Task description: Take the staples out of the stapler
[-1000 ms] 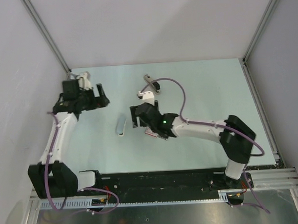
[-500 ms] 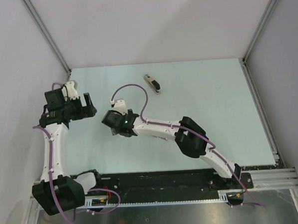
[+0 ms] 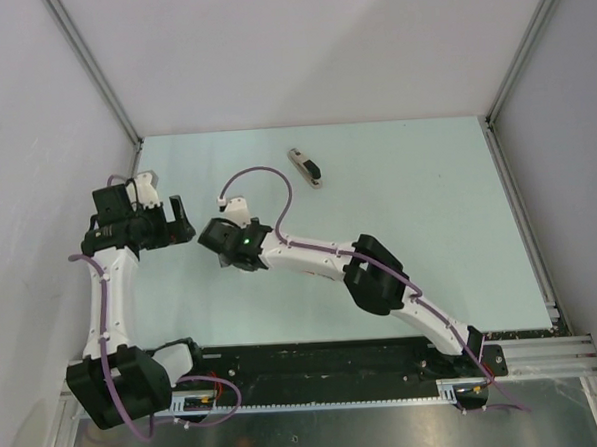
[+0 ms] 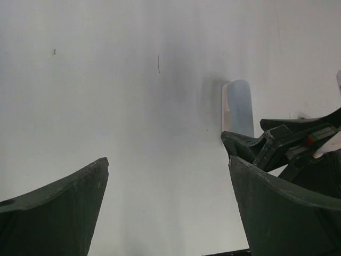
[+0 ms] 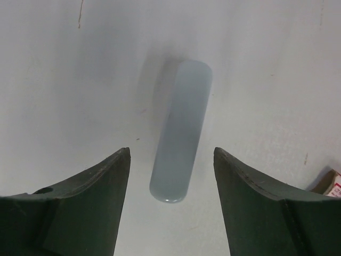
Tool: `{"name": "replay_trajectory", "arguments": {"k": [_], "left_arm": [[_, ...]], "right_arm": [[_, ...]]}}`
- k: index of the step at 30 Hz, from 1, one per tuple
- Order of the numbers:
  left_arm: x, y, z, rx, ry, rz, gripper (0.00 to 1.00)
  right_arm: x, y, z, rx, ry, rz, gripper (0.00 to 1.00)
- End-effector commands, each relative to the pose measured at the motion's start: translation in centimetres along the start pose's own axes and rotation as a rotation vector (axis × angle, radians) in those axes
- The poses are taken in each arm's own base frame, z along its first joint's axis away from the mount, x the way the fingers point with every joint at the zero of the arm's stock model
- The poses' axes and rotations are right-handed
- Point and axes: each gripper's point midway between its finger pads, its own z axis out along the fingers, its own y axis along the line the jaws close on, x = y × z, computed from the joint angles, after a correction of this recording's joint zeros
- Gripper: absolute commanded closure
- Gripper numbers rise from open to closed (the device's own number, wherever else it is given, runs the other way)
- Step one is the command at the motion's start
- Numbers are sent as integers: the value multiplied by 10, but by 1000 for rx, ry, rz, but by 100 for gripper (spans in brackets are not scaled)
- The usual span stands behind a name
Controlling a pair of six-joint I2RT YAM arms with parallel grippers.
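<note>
The stapler (image 3: 306, 167), tan-grey with a black top, lies alone at the back middle of the table, far from both grippers. No staples show in any view. My right gripper (image 3: 220, 244) is open and points down over a pale blue-grey rounded bar (image 5: 181, 133), whose near end lies between the fingers (image 5: 171, 152) without touching them. The top view hides this bar under the gripper. My left gripper (image 3: 181, 222) is open and empty (image 4: 168, 162), just left of the right one. The left wrist view shows the bar (image 4: 238, 106) and the right gripper's fingers (image 4: 277, 146) beside it.
A corner of a pink-and-white box (image 5: 330, 184) shows at the right edge of the right wrist view. The right arm (image 3: 371, 275) stretches diagonally across the table's near half. The left side wall (image 3: 36, 177) stands close to the left arm.
My right arm has swung left from the table's middle and now hovers over the pale bar. My left gripper has drawn back to the left. The stapler has not moved.
</note>
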Motion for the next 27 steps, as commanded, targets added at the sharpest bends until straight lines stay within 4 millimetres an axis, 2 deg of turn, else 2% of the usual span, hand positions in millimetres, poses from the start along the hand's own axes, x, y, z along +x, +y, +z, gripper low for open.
{"name": "replay_trajectory", "arguments": {"k": [1, 7, 13, 19, 23, 27], "left_arm": [[1, 3, -2, 11, -13, 83, 1], [3, 4, -1, 13, -8, 86, 0], [1, 2, 0, 27, -8, 94, 0], [8, -10, 2, 100, -3, 117, 3], [16, -28, 0, 215, -1, 158, 5], [25, -50, -6, 353, -4, 195, 5]], "right_arm": [[-2, 8, 0, -5, 0, 23, 32], [4, 1, 6, 25, 6, 7, 41], [2, -1, 11, 6, 24, 15, 64], [-4, 2, 8, -33, 34, 35, 76], [-27, 13, -9, -117, 22, 117, 85], [-63, 23, -41, -244, -40, 221, 90]]}}
